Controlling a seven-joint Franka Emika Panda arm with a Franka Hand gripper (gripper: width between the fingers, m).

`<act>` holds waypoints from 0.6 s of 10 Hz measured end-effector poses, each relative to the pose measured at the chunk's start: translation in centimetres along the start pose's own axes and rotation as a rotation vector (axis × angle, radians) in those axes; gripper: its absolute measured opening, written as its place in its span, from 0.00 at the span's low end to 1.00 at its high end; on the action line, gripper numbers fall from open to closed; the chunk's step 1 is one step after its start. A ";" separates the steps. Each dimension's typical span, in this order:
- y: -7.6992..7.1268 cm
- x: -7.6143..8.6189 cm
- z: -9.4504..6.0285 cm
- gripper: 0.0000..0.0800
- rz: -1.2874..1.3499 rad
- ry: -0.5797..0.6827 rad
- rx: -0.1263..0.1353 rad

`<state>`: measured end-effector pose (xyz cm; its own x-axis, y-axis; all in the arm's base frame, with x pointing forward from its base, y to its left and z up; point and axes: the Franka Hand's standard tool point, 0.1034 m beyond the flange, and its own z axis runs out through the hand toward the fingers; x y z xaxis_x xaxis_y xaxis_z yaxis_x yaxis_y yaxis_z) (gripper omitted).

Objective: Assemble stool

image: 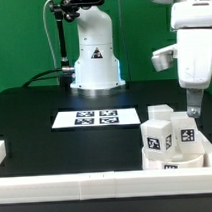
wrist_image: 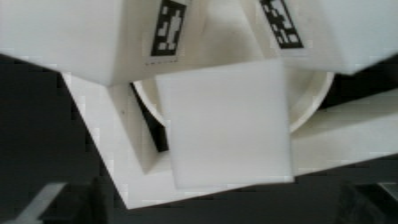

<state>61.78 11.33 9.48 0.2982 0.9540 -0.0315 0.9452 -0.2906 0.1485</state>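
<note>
The stool stands upside down at the exterior view's lower right. Its round seat point(image: 178, 161) rests on the black table. White block legs point(image: 158, 137) point(image: 187, 136) with black-and-white tags stick up from it. My gripper point(image: 193, 110) hangs just above the rightmost leg, apart from it. In the wrist view a plain white leg point(wrist_image: 214, 125) fills the middle, with the seat's curved rim point(wrist_image: 313, 95) behind it and two tagged legs point(wrist_image: 169, 30) point(wrist_image: 281, 25) further off. My gripper point(wrist_image: 210, 205) is open, its fingers dim at the frame's corners with nothing between them.
The marker board point(image: 95, 118) lies flat mid-table in front of the arm's white base point(image: 96, 64). A long white rail point(image: 67, 184) runs along the front edge, with a short white piece point(image: 1, 151) at the exterior view's left.
</note>
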 end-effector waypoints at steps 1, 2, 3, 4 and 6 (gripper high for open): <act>0.0 -0.3 0.2 0.81 -0.054 -0.009 -0.001; 0.1 -0.6 0.4 0.81 -0.126 -0.020 -0.003; 0.2 -0.9 0.5 0.81 -0.156 -0.025 -0.003; 0.2 -1.0 0.7 0.81 -0.142 -0.026 -0.001; 0.2 -1.1 0.9 0.66 -0.147 -0.031 -0.001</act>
<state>61.73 10.17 8.68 0.1608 0.9834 -0.0839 0.9789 -0.1480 0.1410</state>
